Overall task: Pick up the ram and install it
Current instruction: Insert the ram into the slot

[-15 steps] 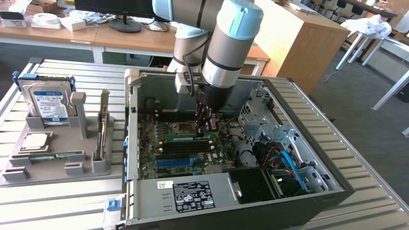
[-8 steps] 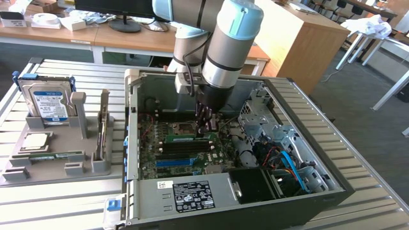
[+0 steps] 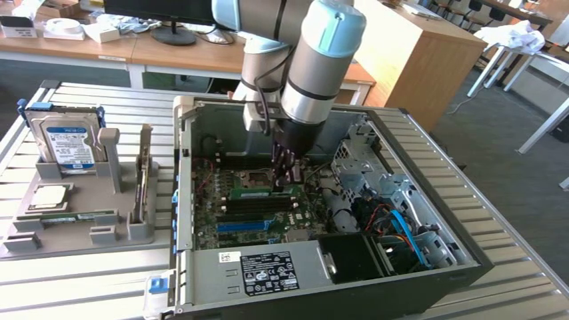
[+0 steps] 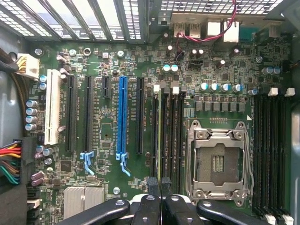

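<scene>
Slatted metal worktop holds an open black computer case. Black end effector, fingers together, is holding the thin green ram.

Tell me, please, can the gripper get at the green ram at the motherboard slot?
Yes. The gripper already holds the ram between its shut jaws, and the case is open.

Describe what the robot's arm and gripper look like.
The arm is a thick silver-grey tube with light blue joint caps and a black band; a dark cable runs down beside it. The gripper is black, with jointed link fingers pinned by silver rivets.
</scene>
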You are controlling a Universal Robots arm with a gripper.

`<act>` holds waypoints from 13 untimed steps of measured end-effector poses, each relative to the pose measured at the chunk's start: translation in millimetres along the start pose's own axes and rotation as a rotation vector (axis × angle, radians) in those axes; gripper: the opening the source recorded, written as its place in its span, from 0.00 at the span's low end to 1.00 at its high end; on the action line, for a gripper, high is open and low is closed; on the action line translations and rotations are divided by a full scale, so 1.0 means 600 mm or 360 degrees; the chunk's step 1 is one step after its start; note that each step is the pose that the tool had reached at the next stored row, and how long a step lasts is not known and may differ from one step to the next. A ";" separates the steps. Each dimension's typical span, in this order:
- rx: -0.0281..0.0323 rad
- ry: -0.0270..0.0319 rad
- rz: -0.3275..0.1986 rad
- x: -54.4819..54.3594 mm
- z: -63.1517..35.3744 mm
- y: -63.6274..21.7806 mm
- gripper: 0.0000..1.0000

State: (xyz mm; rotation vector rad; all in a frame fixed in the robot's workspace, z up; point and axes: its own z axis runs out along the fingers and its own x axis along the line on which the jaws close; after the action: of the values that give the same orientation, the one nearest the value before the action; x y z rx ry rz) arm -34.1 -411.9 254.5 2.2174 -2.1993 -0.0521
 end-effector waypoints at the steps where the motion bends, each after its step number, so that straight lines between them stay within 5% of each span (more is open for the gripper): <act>1: 0.00000 0.00000 0.0000 0.000 0.001 0.000 0.11; 13: 0.00000 -0.00001 0.0000 0.000 0.011 0.000 0.11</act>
State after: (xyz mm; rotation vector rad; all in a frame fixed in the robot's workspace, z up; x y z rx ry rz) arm -34.1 -411.8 248.1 2.2174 -2.1993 -0.0522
